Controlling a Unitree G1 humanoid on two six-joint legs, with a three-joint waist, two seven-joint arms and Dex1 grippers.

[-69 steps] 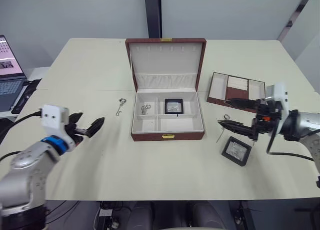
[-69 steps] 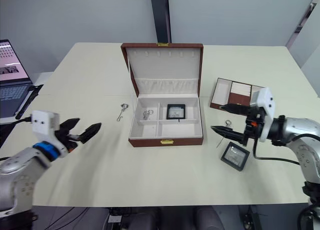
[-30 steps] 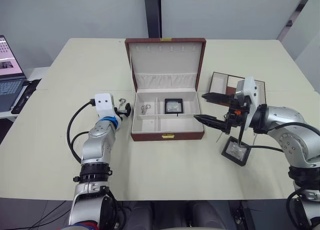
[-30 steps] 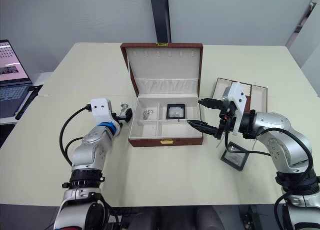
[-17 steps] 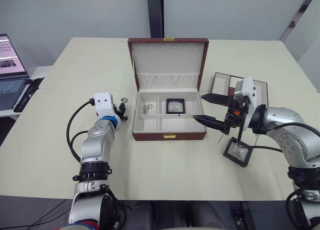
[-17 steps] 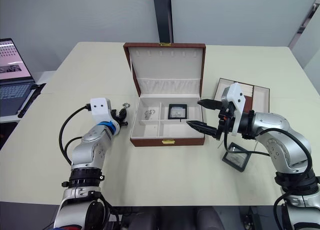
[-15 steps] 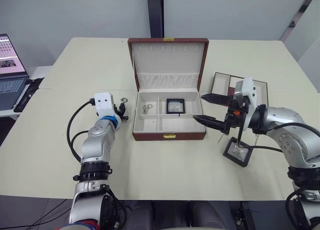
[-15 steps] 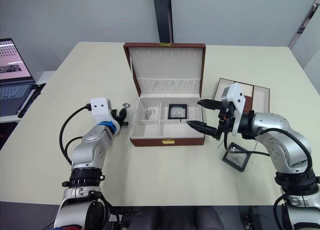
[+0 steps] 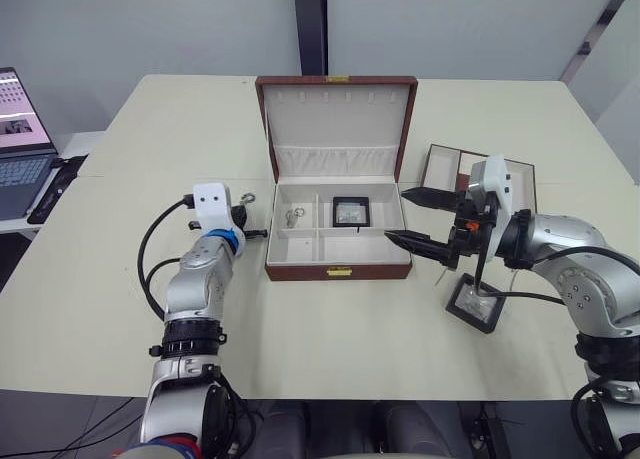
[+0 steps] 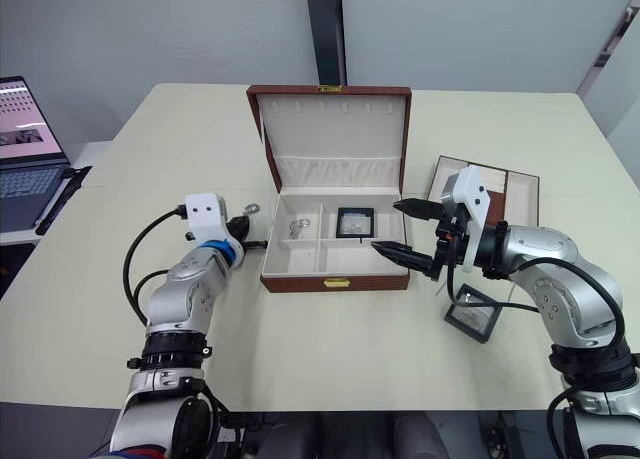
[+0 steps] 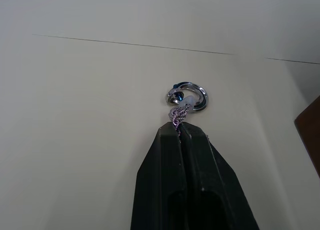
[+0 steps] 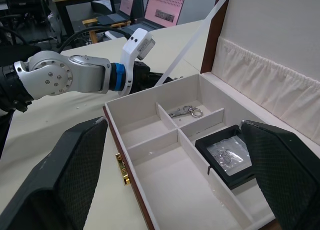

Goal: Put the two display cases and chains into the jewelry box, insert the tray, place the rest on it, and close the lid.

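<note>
The jewelry box point(image 9: 338, 270) stands open at the table's middle, its lid point(image 9: 335, 119) upright. One display case point(image 9: 349, 211) lies in its back right compartment, and a chain point(image 9: 291, 217) in the back left one. My left gripper point(image 9: 255, 233) is just left of the box, shut on another chain point(image 11: 178, 115) whose ring point(image 11: 189, 98) pokes out past the fingertips. My right gripper point(image 9: 395, 214) hovers open over the box's right edge, holding nothing. The second display case point(image 9: 473, 303) lies on the table below my right wrist. The tray point(image 9: 441, 166) sits behind it.
An open laptop point(image 9: 18, 149) sits on a side desk at the far left. A thin chain point(image 9: 441, 271) seems to lie on the table under my right gripper. The table is bare in front of the box and at the back left.
My left gripper has closed on the chain beside the box and shifted slightly toward the box. My right gripper stays open but has moved toward the box.
</note>
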